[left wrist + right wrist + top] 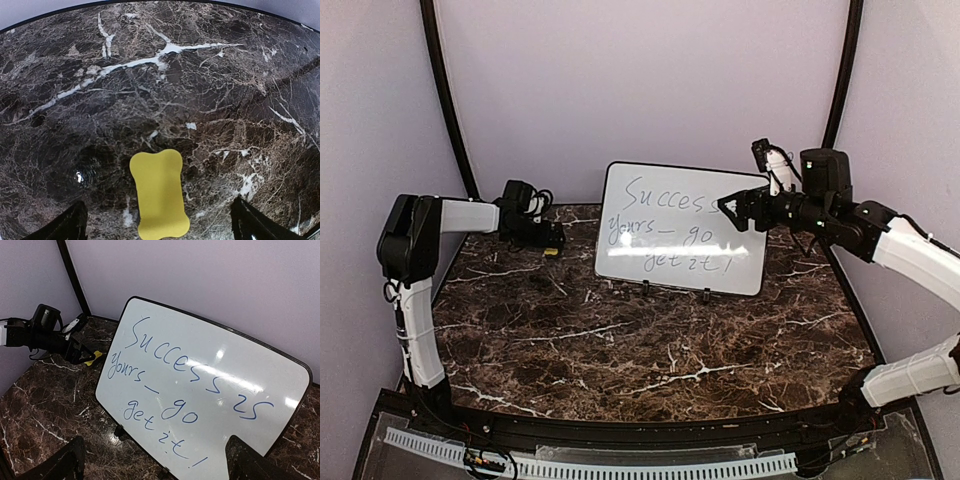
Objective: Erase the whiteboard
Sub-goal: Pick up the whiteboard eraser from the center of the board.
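Barely begun: whiteboard [682,228] covered in blue handwriting, nothing wiped, propped upright on the surface [620,350] just ahead of the right hand [155,460]. Left to do, presumably: grasping the yellow eraser [159,200], then wiping every line. Left hand [159,220] spread wide, empty, poised low over the eraser directly beneath. Right hand open too, empty, raised facing the board.

Whiteboard [200,385]: black-framed, blue handwriting, propped tilted on small feet, directly ahead of the claw [157,462], whose fingers [65,462] stand wide apart, holding nothing. Marble table [45,405]: beneath. Left arm [40,335], yellow eraser [92,358] at its tip: far ahead-left. Lilac wall [200,275]: behind the board.
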Action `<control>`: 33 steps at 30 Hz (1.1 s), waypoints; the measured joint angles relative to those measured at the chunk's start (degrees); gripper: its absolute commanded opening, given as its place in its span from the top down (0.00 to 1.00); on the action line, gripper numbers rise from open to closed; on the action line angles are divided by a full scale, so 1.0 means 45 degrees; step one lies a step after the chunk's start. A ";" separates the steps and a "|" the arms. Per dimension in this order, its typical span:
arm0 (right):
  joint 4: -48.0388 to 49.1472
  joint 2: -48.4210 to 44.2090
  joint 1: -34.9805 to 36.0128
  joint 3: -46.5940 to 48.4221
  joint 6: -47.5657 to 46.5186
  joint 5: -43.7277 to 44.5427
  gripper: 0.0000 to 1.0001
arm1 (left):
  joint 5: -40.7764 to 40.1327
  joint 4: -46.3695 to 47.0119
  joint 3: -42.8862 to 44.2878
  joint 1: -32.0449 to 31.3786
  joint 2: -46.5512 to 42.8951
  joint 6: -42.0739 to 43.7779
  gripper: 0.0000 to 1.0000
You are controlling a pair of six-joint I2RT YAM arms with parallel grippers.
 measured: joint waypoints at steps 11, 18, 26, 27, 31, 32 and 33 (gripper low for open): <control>0.0005 0.0049 0.0000 -0.0073 0.0000 0.0034 0.07 | 0.0180 0.0937 -0.0185 0.0073 0.0238 -0.0291 0.20; 0.0005 0.0063 0.0000 -0.0165 0.0000 0.0053 0.07 | 0.0155 0.1190 -0.0243 0.0073 0.0505 -0.0335 0.29; 0.0000 0.0131 0.0000 -0.0233 0.0000 0.0068 0.07 | 0.0107 0.1253 -0.0243 0.0073 0.0641 -0.0335 0.30; 0.0005 0.0131 0.0000 -0.0233 0.0000 0.0073 0.07 | 0.0107 0.1253 -0.0238 0.0073 0.0695 -0.0335 0.30; 0.0000 0.0131 0.0000 -0.0243 0.0000 0.0097 0.06 | 0.0087 0.1234 -0.0238 0.0073 0.0918 -0.0335 0.31; 0.0005 0.0131 0.0000 -0.0253 0.0000 0.0097 0.07 | 0.0068 0.1219 -0.0238 0.0073 0.0962 -0.0335 0.32; 0.0000 0.0131 0.0000 -0.0253 0.0000 0.0102 0.07 | 0.0049 0.1243 -0.0228 0.0073 0.0986 -0.0321 0.34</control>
